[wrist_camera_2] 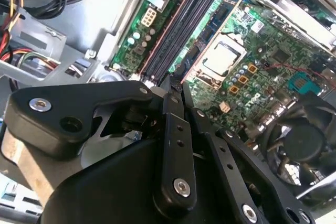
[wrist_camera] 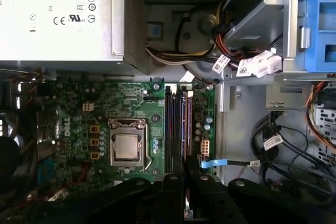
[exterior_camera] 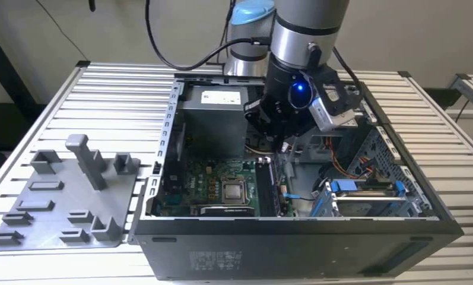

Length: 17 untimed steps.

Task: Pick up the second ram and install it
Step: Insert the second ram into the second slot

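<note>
We saw the arm reaching down into the open computer case (exterior_camera: 300, 249), which lay on its side on the slatted worktop (exterior_camera: 125, 89), close to the worktop's near edge in the exterior view. Beside the case, towards the exterior view's left edge of the worktop, sat a grey holder tray (exterior_camera: 30, 208) with upright posts and low blocks.

The end effector (exterior_camera: 281, 139) hung inside the case, just above the motherboard (wrist_camera: 79, 103) and over one end of the row of long dark memory slots (wrist_camera: 178, 124). In both wrist views its black fingers (wrist_camera_2: 172, 129) were drawn close together, with hardly any gap between them. At their tips we made out a thin dark edge that we took for the second ram (wrist_camera_2: 175, 82), pinched upright and in line with the slots. We could not tell whether its lower edge had reached a slot.

In the first wrist view the square silver CPU (wrist_camera: 127, 147) sat in its socket just beside the slots. The metal power supply (wrist_camera: 58, 14) lay beyond the board, and bundles of cables (wrist_camera: 278, 145) ran along the case floor on the far side of the slots. Blue drive brackets (exterior_camera: 363, 187) stood at the end of the case nearest the exterior view's right edge of the worktop.
</note>
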Motion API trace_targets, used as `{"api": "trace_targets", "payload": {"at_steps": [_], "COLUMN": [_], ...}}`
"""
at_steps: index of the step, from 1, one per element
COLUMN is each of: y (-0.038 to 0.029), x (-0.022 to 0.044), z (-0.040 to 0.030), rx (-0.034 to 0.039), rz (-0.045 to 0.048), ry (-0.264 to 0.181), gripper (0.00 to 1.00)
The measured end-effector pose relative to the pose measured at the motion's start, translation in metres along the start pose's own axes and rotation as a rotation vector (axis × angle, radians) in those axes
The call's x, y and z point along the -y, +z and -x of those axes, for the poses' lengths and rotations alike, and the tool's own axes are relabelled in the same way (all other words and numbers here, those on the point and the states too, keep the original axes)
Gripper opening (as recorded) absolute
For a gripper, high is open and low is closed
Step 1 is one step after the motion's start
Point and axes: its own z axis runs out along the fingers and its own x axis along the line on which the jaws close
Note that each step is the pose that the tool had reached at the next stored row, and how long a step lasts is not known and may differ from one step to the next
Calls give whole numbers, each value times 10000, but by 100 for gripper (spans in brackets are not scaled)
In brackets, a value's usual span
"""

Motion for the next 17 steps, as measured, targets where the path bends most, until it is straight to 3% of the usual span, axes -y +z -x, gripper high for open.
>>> {"api": "trace_targets", "payload": {"at_steps": [17], "y": [310], "x": [10], "z": [-63], "rx": [0], "rz": [4], "ry": [0], "gripper": [14]}}
